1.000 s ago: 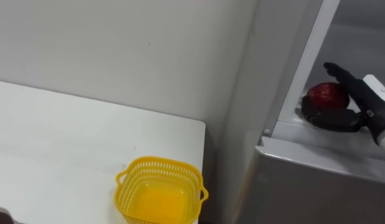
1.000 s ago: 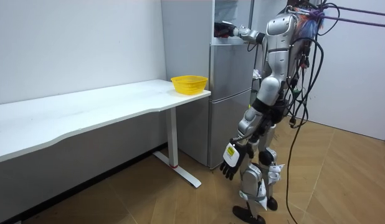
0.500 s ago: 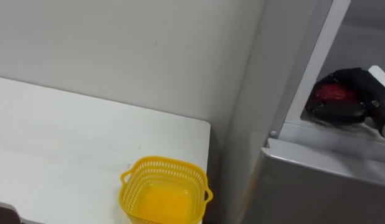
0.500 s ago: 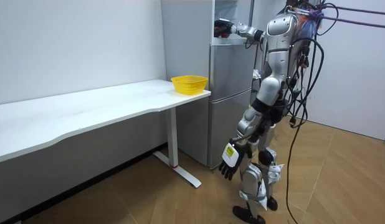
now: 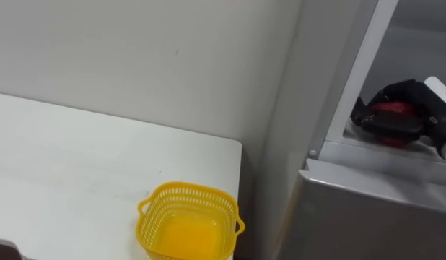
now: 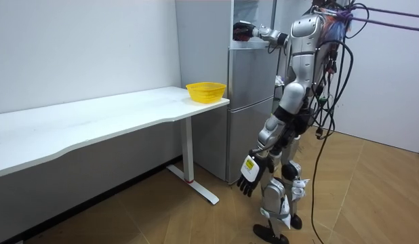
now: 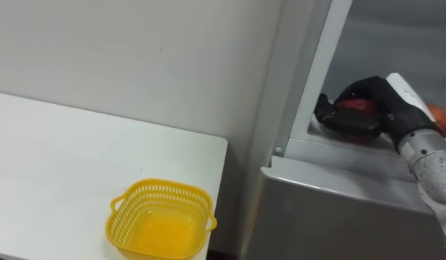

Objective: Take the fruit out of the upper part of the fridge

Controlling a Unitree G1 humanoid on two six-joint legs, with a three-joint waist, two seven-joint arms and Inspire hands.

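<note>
Fingers (image 7: 361,87) of the right hand (image 7: 387,101) curl round a red fruit (image 7: 352,104) in the fridge (image 7: 338,209).

red apple (image 5: 388,110) | upper fridge (image 5: 295,108) ledge | wrapped in R hand (image 5: 410,94)

red fruit (image 5: 391,110): mostly hidden under right hand (image 5: 419,102) fingers (image 5: 382,94) | yellow basket (image 5: 187,220): bottom cut off

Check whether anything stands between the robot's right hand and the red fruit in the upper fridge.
Nothing visible does. The right hand is curled round the red fruit inside the open upper fridge compartment; the left hand hangs idle.
</note>
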